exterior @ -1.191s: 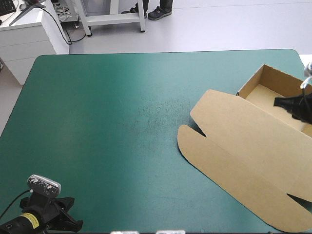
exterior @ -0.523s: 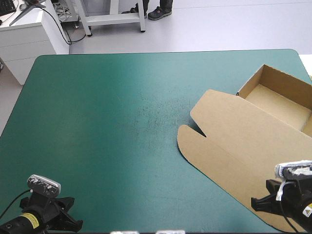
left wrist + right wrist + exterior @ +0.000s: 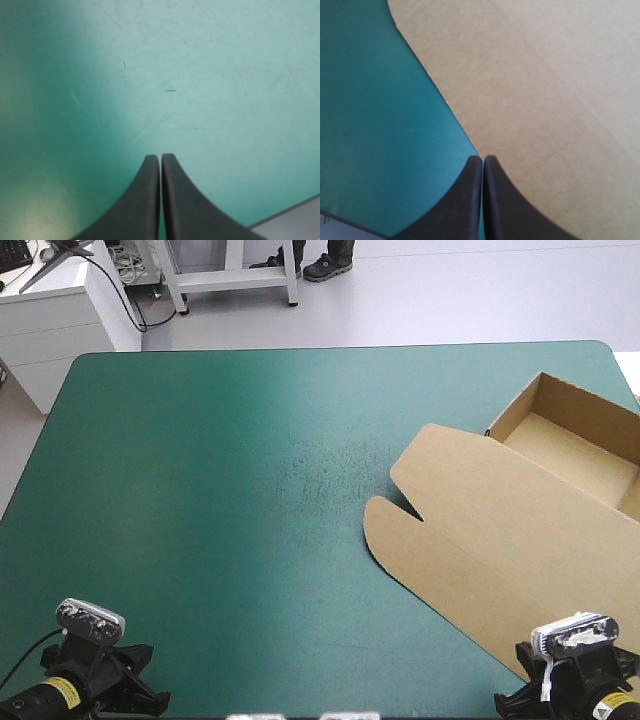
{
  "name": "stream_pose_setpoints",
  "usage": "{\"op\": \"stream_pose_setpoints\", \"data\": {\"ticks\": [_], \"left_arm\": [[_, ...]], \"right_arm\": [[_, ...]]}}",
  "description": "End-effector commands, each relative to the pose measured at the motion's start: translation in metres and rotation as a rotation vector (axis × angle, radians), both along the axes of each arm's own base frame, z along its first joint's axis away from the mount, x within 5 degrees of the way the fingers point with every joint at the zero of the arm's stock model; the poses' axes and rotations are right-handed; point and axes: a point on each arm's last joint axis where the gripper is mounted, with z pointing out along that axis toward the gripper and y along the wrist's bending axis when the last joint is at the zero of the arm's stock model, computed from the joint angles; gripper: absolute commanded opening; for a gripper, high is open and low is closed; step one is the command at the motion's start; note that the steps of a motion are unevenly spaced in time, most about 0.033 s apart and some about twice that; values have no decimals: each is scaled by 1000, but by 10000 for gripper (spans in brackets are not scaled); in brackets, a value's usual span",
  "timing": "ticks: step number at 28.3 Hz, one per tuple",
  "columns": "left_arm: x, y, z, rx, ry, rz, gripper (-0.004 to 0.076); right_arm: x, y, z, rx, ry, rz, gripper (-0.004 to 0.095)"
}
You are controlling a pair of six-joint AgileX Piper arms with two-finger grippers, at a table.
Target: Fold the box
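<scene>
Brown board, matte and plain, makes up the box (image 3: pixel 540 495), which lies on the right half of the table (image 3: pixel 200 490), reaching from the far right corner toward the near right one. At the far end it is an open tray (image 3: pixel 585 412) with thin upright walls and a bare floor, running past the table's right edge out of the high view. From the tray's near wall the lid (image 3: pixel 500 520) lies flat on the teal-green cover (image 3: pixel 180 570): a broad panel crossed by a faint crease, ending in a long tuck flap (image 3: pixel 440 570) with rounded corners and a V-shaped notch at each end.

The cover is smooth, with light scuffs and fine scratches around the table's middle.

The right gripper (image 3: pixel 483 159) sits at the near right corner. Its smooth black curved fingers are pressed together into one pointed arch, and the tips lie right over the flap's outer edge, where board meets cover. Whether they are touching the board cannot be judged. Nothing is held between them.

The left gripper (image 3: pixel 161 157) is at the near left corner, over bare cover close to the table's edge, its fingers likewise together and holding nothing. It is well apart from the box.
</scene>
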Motion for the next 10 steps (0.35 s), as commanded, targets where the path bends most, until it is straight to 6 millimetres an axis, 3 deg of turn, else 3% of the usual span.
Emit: {"op": "stream_pose_setpoints", "data": {"ticks": [1, 10], "left_arm": [[3, -2, 10, -39, -56, -1, -8], [3, -2, 10, -39, -56, -1, -8]], "right_arm": [[3, 2, 10, 8, -76, 65, -14], [5, 2, 9, 4, -88, 65, -13]]}}
